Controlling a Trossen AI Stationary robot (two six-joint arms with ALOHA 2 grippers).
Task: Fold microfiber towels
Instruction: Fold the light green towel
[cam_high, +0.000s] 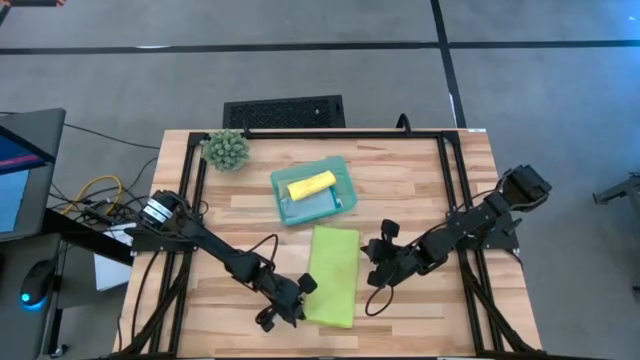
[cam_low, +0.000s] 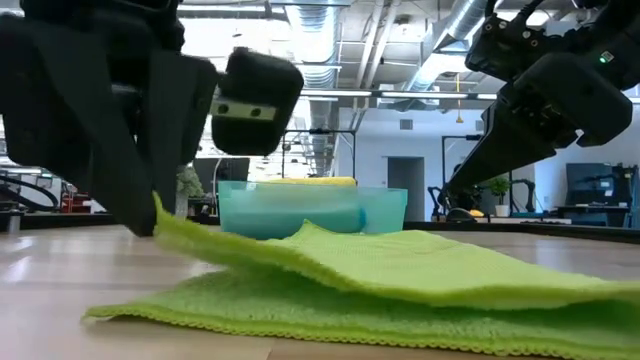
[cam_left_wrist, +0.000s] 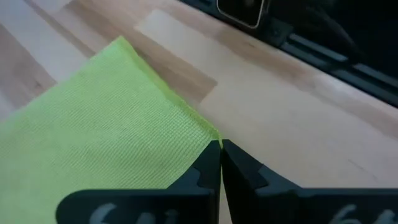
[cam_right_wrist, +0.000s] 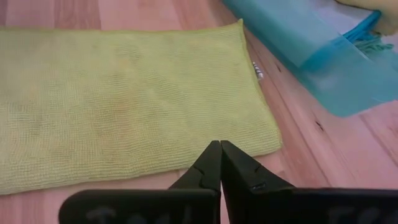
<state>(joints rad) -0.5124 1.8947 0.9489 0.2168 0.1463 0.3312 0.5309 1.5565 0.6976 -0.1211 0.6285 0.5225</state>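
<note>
a: where is the lime green towel (cam_high: 334, 275)?

b: on the wooden table (cam_high: 420, 190), at the near middle, folded into a long strip. in the low view the upper layer lies over the lower one, and the lower edge sticks out in front.

a: what can't you make out?

b: the far end of the strip is hidden behind its own fold in the low view. in the left wrist view only two corners of the cloth show; the rest is cut off.

a: the left gripper (cam_left_wrist: 220, 145)?

b: its fingers are pressed together right at the towel's corner edge. in the low view that corner is lifted off the table at the dark fingers, so it looks pinched. in the high view the gripper sits at the strip's near left corner.

a: and the right gripper (cam_right_wrist: 220, 144)?

b: fingertips closed together, holding nothing. it hangs just off the towel's right edge, tips over bare wood, near the strip's far end.

a: any containers?

b: a teal tray (cam_high: 283, 207) stands beyond the towel, apart from it. a yellow towel (cam_high: 311, 184) lies rolled on top inside it. something light blue lies under that, but i can't tell its shape.

a: anything else?

b: a spiky green plant ball (cam_high: 227, 149) at the far left corner of the table.
</note>
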